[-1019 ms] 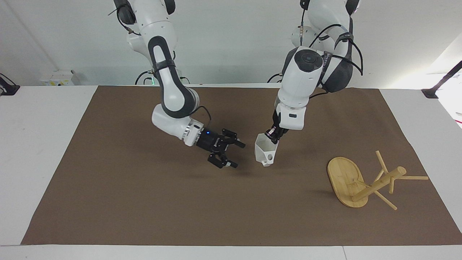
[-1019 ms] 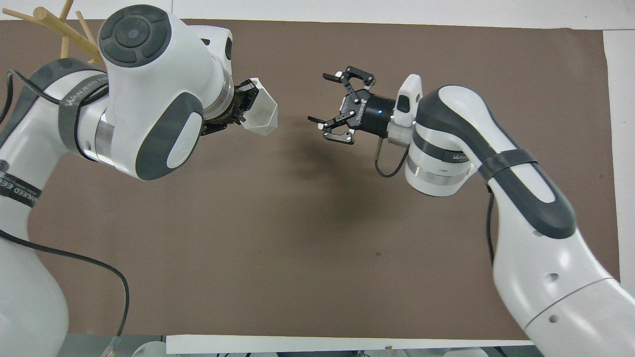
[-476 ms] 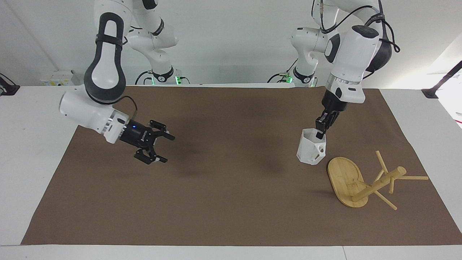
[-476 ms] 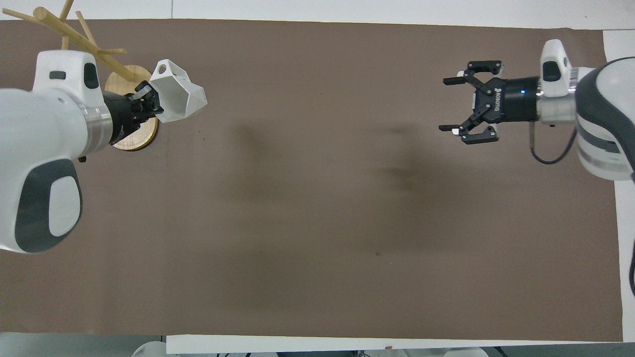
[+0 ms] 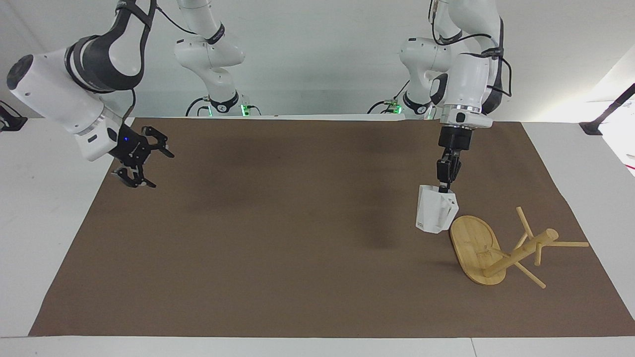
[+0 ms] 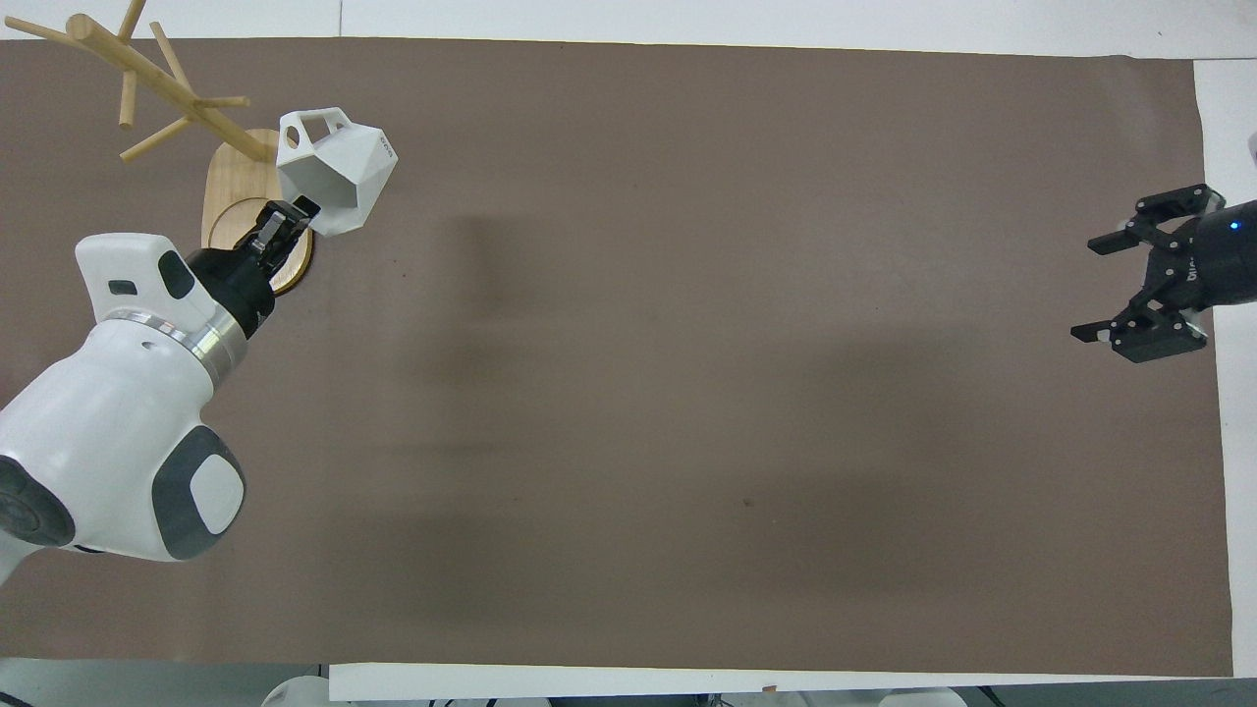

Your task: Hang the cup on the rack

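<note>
Legible markings: none confirmed.
Right gripper (image 6: 1144,285), right edge of the overhead frame: pale lettering on its black body, too small to read. Cup (image 6: 334,172), upper left of the overhead frame: a small dark mark on one facet, not decipherable. No readable labels, brands, numbers or signs elsewhere in either frame.

Bright, even overhead light; soft blurred shadows on the brown mat (image 5: 297,258); sharp focus throughout.

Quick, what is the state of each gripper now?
Left gripper: shut on the cup, beside the rack.
Right gripper: open, holding nothing.
</note>
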`<state>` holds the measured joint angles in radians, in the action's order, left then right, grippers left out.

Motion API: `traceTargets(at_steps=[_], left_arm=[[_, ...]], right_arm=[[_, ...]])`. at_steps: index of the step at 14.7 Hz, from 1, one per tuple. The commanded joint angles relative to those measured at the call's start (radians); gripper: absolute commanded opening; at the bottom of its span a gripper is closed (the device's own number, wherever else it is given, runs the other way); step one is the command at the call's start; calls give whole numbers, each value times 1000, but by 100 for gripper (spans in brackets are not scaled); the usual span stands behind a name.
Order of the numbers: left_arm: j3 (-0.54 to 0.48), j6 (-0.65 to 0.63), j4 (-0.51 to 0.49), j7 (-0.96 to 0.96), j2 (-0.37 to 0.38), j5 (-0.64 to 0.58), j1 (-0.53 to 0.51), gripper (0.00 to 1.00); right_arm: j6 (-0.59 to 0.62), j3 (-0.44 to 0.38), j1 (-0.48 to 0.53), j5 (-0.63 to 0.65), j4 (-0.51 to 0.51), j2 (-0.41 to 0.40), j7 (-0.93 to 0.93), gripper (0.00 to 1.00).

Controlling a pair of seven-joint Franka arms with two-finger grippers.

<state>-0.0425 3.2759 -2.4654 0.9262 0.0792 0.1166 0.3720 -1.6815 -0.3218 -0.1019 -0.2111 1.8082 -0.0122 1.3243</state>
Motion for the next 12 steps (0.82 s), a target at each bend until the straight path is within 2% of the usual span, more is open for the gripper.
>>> traceTargets(at_steps=[1,8,12], left_arm=[[9,67,45,10,-87,8,-33,0],[7,61,71,-1,-116,-31,-96,0],[7,54,74,-4,-127,-89,-140,0]], right_arm=[[135,7,-9,181,-108,0,-298,100],[295,7,-1,223,-122,40,-1016,100],[287,0,4,223,-95,57,-1080,100]])
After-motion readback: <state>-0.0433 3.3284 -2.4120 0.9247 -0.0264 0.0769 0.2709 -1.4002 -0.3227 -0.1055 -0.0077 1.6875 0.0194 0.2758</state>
